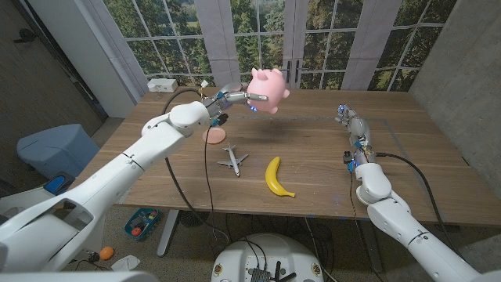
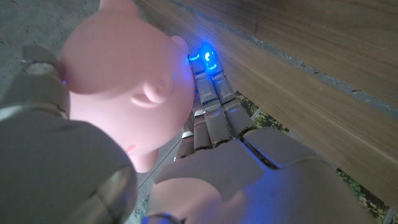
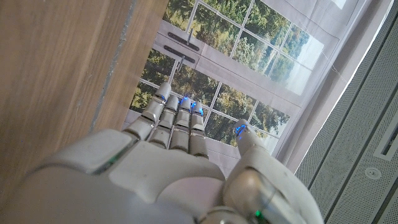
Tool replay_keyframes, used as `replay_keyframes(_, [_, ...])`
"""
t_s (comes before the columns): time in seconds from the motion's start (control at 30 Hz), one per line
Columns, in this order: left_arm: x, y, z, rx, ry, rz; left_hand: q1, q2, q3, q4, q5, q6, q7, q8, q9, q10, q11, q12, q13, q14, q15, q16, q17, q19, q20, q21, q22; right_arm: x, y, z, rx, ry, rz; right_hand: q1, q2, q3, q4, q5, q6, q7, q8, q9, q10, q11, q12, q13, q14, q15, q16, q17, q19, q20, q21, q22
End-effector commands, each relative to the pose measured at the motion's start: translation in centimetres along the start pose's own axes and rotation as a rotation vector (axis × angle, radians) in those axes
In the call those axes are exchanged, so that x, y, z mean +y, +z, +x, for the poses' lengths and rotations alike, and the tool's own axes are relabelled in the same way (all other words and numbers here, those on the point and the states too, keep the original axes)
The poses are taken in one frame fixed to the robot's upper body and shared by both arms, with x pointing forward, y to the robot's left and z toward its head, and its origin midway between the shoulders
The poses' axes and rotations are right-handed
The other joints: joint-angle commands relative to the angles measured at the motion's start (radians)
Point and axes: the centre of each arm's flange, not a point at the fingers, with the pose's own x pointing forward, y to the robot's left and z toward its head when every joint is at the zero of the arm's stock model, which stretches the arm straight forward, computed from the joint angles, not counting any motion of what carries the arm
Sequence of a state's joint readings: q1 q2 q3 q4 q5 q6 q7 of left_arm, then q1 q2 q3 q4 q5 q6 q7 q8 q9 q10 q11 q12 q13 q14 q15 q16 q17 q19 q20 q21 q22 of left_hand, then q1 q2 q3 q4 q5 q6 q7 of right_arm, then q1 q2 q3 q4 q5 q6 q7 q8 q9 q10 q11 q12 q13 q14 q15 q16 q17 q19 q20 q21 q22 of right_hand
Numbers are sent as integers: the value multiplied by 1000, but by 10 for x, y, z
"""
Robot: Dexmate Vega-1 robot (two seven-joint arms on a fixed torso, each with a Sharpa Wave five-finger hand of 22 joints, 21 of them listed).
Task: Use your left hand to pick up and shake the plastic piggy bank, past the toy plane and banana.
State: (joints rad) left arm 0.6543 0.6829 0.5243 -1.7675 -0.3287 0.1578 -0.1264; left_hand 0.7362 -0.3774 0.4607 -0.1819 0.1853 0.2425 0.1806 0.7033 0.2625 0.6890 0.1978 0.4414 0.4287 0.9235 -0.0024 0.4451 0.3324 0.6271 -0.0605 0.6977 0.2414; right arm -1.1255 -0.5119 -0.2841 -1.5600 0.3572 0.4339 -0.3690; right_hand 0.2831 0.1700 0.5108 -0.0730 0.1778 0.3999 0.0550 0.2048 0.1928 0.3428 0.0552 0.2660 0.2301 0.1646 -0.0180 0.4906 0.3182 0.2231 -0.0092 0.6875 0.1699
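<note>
Pink plastic piggy bank (image 1: pixel 267 90) hangs in the air above the far side of the wooden table (image 1: pixel 313 149), gripped by the left robot hand (image 1: pixel 235 99). Nearer, a white toy plane (image 1: pixel 232 160) and yellow banana (image 1: pixel 276 178) lie on the table. The right robot hand (image 1: pixel 350 121) holds nothing, fingers partly bent and close together.

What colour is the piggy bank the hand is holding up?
Pink; the piggy bank shows best in the head view.

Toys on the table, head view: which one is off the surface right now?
The pink piggy bank. The left hand holds it in the air above the table's far side, while the toy plane and the banana lie on the wood.
</note>
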Motion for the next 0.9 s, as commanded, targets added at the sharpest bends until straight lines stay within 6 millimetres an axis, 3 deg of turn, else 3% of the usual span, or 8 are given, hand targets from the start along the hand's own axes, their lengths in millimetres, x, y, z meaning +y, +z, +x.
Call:
replay_keyframes(0.03, [11, -1, 1, -79, -149, -203, 518, 505, 0, 4, 7, 551, -226, 11, 4, 401, -397, 7, 7, 125, -239, -4, 6, -4, -26, 11, -1, 8, 4, -3, -3, -12, -14, 10, 10, 4, 5, 6, 6, 0, 2, 4, 5, -4, -2, 5, 2, -2, -3, 5, 6, -1, -1, 4])
replay_keyframes(0.5, [18, -11, 4, -95, -220, -313, 521, 504, -3, 4, 9, 549, -225, 12, 7, 403, -396, 5, 15, 124, -239, -6, 11, -12, -21, 22, -3, 15, 3, 1, 2, -15, -23, 11, 9, 4, 7, 6, 7, 2, 1, 4, 8, -1, -2, 6, 4, -2, -3, 6, 10, 2, -6, 4])
replay_keyframes(0.9, [24, -20, 2, -9, -148, -200, 522, 504, -5, 5, 10, 547, -220, 11, 6, 403, -396, 0, 22, 123, -239, -8, 16, -20, -19, 32, -6, 16, 2, 5, 2, -18, -24, 11, 9, 5, 7, 6, 6, 2, 0, 3, 8, -3, -3, 6, 4, -1, -4, 7, 11, 2, -9, 4])
